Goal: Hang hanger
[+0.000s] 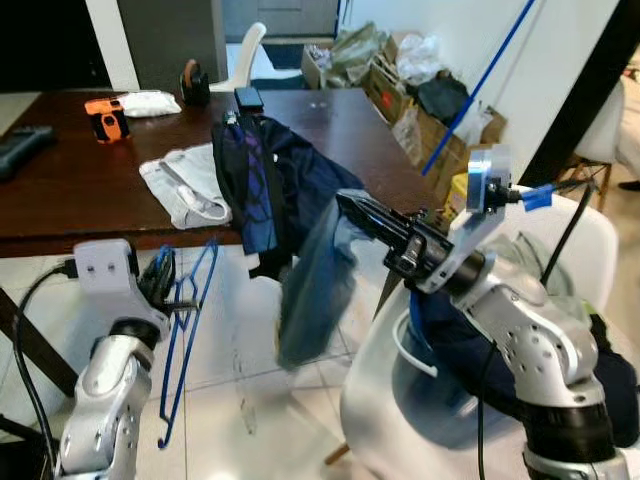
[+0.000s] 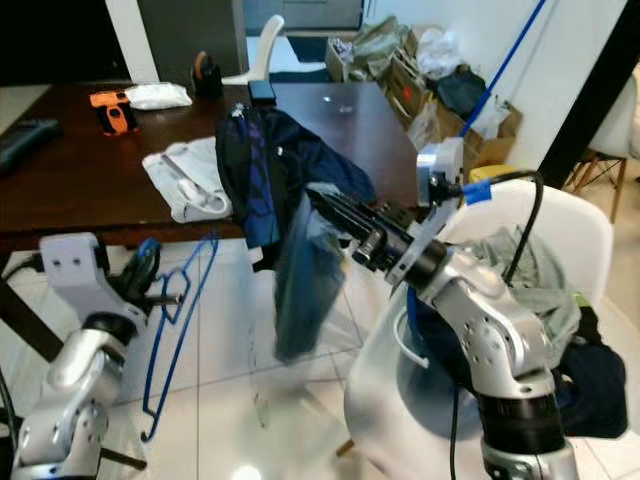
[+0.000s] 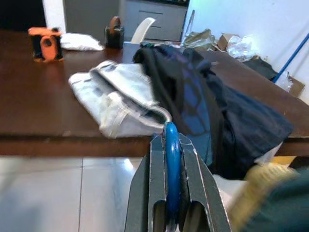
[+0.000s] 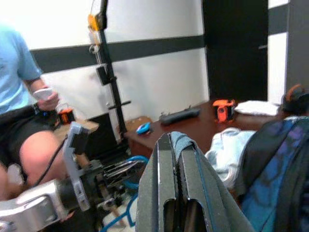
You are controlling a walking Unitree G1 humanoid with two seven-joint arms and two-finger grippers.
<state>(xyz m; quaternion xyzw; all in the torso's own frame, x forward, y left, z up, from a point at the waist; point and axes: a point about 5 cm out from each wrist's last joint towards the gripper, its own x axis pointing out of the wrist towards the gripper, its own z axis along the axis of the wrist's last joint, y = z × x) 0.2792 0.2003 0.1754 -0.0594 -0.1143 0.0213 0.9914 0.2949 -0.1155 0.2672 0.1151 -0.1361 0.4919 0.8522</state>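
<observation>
A blue wire hanger (image 1: 188, 330) dangles below my left gripper (image 1: 160, 272), which is shut on its hook in front of the table edge. In the left wrist view the blue hook (image 3: 170, 145) sits pinched between the two black fingers. My right gripper (image 1: 346, 204) reaches left at table height and is shut on the top edge of a grey-blue garment (image 1: 315, 290), which hangs down blurred between the two arms. The right wrist view has that cloth (image 4: 182, 140) folded over the closed fingers.
A dark wooden table (image 1: 80, 190) carries a dark jacket (image 1: 270, 180) draped over its edge, a white cloth (image 1: 185, 185) and an orange tool (image 1: 105, 118). A white chair (image 1: 585, 235) heaped with clothes stands at right. Boxes (image 1: 400, 90) line the wall. A seated person (image 4: 19, 111) is nearby.
</observation>
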